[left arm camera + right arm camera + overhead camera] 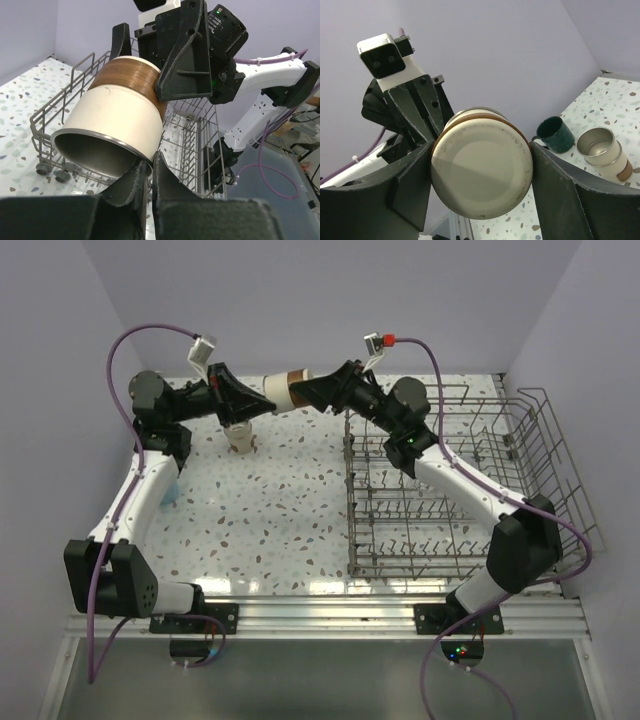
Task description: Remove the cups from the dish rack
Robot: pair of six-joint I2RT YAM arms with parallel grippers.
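Observation:
A beige metal tumbler with a brown band (285, 390) hangs on its side in the air between both grippers, left of the dish rack (455, 495). My left gripper (258, 400) is shut on its rim, one finger inside and one outside (150, 161). My right gripper (312, 390) is shut across its base (480, 170); its fingers (185, 60) clamp the banded end in the left wrist view. The tumbler's open mouth (95, 155) faces the left wrist camera. A dark teal mug (555, 134) and a second beige tumbler (602, 150) stand on the table.
The second tumbler (240, 437) stands on the speckled table (270, 520) just below the left gripper. The grey wire rack fills the right half of the table, its tall sides reaching the right wall. Purple walls close in the back and both sides.

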